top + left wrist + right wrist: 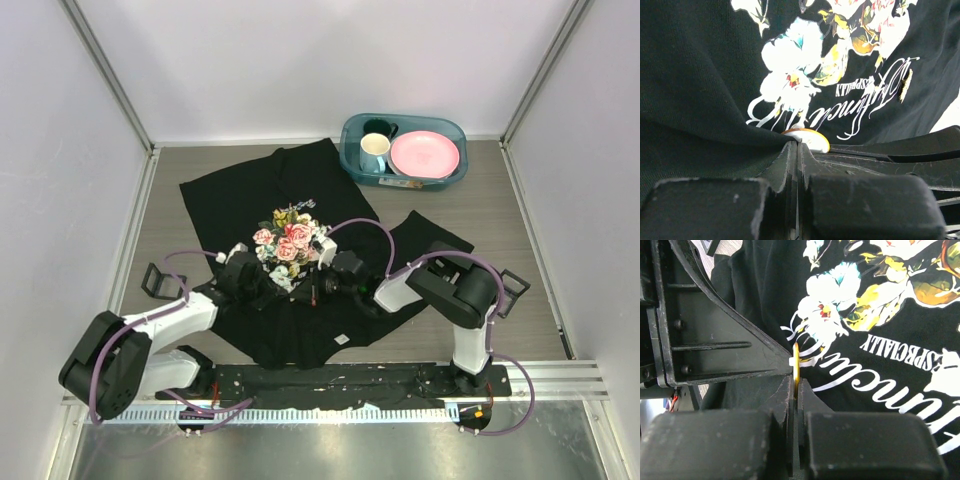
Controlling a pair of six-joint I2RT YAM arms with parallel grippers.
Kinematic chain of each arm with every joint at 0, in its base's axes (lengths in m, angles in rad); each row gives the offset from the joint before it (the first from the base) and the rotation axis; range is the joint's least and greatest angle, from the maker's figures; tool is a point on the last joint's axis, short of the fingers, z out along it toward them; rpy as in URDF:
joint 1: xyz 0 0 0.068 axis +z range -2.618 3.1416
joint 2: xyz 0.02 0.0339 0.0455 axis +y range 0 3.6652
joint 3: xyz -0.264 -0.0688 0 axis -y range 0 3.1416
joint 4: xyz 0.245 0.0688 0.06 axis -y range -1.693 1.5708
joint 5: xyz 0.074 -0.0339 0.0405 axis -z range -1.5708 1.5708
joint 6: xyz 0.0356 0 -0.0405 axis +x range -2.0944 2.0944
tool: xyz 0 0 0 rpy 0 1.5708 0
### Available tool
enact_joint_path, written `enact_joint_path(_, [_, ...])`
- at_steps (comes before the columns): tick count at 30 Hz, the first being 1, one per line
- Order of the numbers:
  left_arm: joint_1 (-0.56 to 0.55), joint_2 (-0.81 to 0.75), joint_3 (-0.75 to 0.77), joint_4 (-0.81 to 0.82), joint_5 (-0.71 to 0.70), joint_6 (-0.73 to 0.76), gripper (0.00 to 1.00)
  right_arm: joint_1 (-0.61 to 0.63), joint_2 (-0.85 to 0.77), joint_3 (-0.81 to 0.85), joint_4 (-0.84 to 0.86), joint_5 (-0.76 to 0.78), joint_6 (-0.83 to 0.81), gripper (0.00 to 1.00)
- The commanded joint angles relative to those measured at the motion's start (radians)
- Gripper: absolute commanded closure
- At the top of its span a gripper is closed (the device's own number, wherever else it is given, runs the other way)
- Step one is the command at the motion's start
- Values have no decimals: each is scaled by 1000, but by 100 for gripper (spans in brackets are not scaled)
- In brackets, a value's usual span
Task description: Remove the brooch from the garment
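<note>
Our right gripper [795, 390] pinches the brooch [796, 360] edge-on. Our left gripper [794, 147] sits closed at the cloth fold touching it. Pulling with the pin still fastened could tear the black T-shirt [760, 295] or break our grip. The brooch is a small orange-rimmed disc beside the white lettering [855, 377].

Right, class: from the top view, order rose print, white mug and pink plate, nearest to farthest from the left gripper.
1. rose print, just beyond the left gripper.
2. white mug, far right, in the tub.
3. pink plate, right of the mug.
</note>
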Motion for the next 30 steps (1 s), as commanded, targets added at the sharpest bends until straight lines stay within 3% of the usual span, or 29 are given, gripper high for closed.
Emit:
enact_joint_path(1, [16,23,-19,-98,-81,45,99,31,-1,6,149,-98,16,99])
enact_joint_path(4, [16,-64,8,-196,-111,79,87,31,-20,20,53,-52,-1,99])
enact_joint_path(8, [14,-216,27,-346,-183,111,59,34,-61,63,-148,31,-53,99])
enact_joint_path(11, [16,-304,30,-413,-199,110,52,48,-89,101,-283,86,-117,99])
enact_joint_path(18, [17,-287,-39,-371,-207,18,51,94,-118,175,-493,263,-205,99])
enact_joint_path(25, [22,-266,-2,-580,-332,-108,52,180,-141,248,-690,502,-289,99])
enact_joint_path(30, [37,-313,-33,-631,-333,-168,50,214,-149,281,-776,611,-317,99])
